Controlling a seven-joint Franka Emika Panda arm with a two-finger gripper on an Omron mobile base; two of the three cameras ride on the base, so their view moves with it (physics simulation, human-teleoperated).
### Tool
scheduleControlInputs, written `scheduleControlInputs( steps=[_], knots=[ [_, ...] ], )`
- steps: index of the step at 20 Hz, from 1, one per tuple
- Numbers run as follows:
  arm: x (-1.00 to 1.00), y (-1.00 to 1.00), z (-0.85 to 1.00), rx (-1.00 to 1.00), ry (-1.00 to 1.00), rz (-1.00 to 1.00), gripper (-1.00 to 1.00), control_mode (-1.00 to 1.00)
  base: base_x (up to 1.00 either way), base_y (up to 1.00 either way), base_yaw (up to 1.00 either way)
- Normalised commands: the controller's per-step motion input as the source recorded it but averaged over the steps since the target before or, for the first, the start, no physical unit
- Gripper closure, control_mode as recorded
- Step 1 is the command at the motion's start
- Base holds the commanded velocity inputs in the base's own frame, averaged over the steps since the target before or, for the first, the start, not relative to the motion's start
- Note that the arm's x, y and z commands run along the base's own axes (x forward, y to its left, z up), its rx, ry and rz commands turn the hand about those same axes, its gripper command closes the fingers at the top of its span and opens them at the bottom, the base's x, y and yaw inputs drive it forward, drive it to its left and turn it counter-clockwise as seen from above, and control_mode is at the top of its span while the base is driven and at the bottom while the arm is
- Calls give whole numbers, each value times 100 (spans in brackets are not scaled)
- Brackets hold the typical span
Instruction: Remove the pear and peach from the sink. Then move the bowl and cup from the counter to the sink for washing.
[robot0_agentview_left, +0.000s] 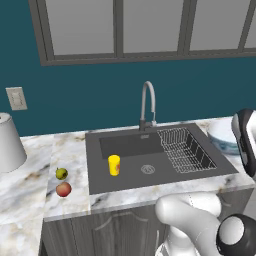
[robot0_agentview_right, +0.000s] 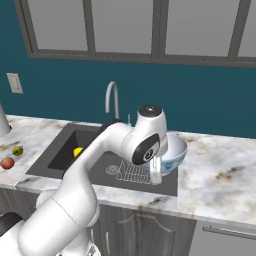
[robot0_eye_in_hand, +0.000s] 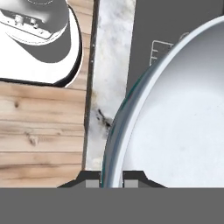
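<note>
On the white marble counter with grey and tan veining, to the left of the large dark grey rectangular sink, the small yellow-green pear and the round reddish-orange peach lie close together near the front edge, so the first part looks done. The small bright yellow cup stands upright inside the basin, at its left side. What remains is the wide pale bluish-white bowl: the gripper is clenched on its rim, at the right edge of the sink.
</note>
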Motion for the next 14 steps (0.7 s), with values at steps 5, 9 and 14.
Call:
scheduleControlInputs(
  steps=[5,9,14],
  knots=[
    [-7,31,9,0,0,9,100,-100,0,0,0],
    [-10,29,7,0,0,10,100,-100,0,0,0],
    [-11,30,5,0,0,10,100,-100,0,0,0]
  ],
)
